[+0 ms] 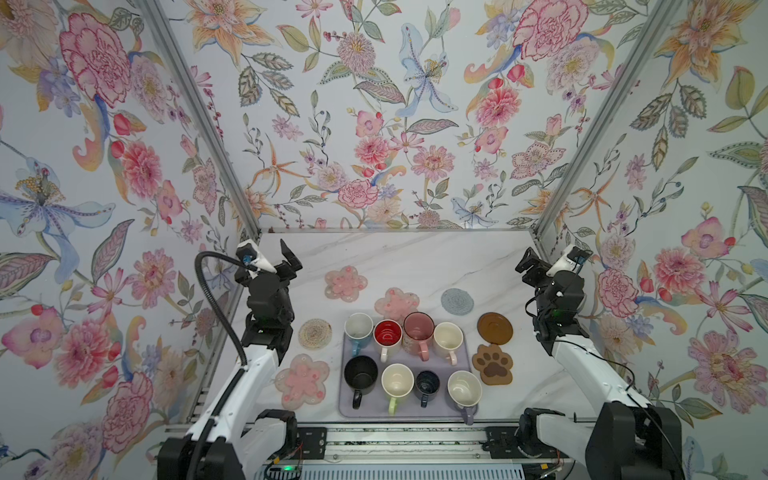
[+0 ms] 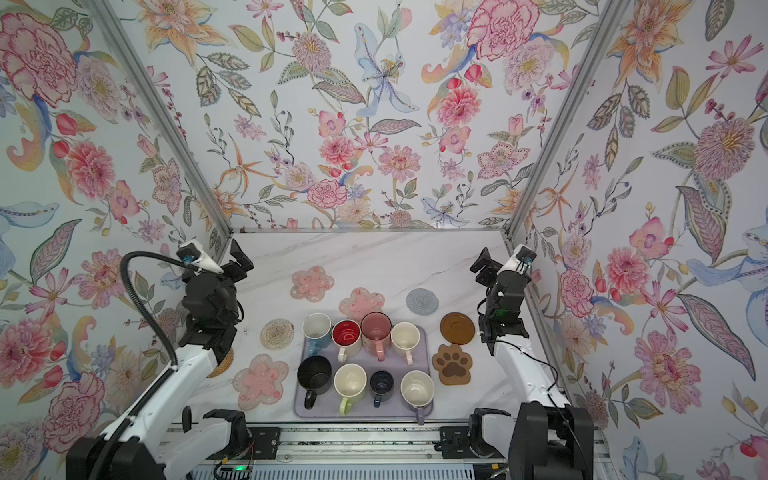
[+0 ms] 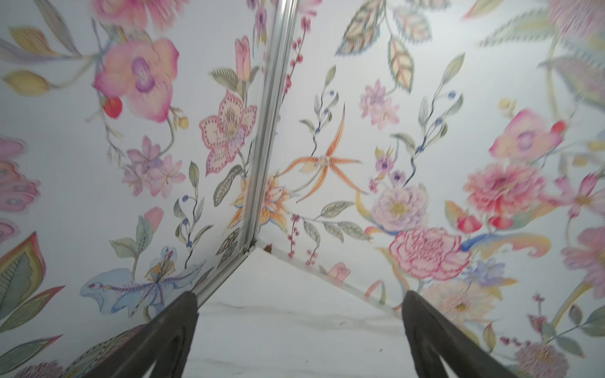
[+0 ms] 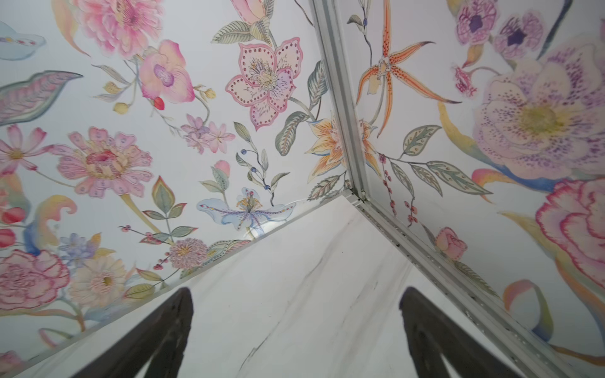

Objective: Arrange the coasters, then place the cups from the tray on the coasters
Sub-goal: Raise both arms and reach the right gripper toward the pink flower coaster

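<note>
Several handled cups stand in two rows on the lavender tray [image 1: 345,411], among them a red-inside one [image 1: 387,334] and a black one [image 1: 360,372]. Coasters lie around it: pink flowers [image 1: 345,283] [image 1: 301,381], a third flower [image 1: 395,302] partly behind the cups, a beige round [image 1: 314,333], a grey-blue round [image 1: 457,301], a brown disc [image 1: 494,328] and a paw-print [image 1: 493,364]. A tan round [image 2: 224,363] peeks from under the left arm. My left gripper [image 1: 291,259] [image 3: 300,296] and right gripper [image 1: 528,264] [image 4: 294,291] hang open and empty, raised near the far corners.
The white marble table [image 1: 415,257] is walled by floral panels on three sides, with aluminium posts [image 1: 552,220] at the far corners. A metal rail [image 1: 407,440] runs along the front edge between the arm bases.
</note>
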### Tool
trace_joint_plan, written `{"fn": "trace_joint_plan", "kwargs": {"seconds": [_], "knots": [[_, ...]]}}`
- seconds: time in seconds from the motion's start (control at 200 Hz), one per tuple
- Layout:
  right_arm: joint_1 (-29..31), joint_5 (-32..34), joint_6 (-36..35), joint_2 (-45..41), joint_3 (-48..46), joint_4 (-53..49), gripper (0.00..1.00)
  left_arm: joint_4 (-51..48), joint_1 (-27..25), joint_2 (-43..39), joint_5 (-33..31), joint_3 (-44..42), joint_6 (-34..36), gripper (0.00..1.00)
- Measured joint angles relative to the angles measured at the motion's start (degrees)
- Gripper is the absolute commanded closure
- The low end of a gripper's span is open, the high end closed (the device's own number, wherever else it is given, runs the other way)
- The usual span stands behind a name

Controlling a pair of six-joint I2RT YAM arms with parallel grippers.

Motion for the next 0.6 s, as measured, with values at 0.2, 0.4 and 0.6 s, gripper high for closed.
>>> {"fn": "trace_joint_plan", "kwargs": {"seconds": [0.2,0.4,0.6], "knots": [[-1.6,-9.3,4.1,-2.3,2.1,-11.7,0.01,-14.4,0.5,-5.7,4.5,1.4,-2.3,0.01],[8.3,-9.8,-3.2,3.6,15.9,-27.4,0.01,-27.4,0.6,-2.8,11.3,3.0,-2.8,0.01],[16.7,-11.8,-10.3,15.2,24.7,-36.2,0.01,-30.5,0.6,1.3,20.2,5.6,-3.3,0.01]]}}
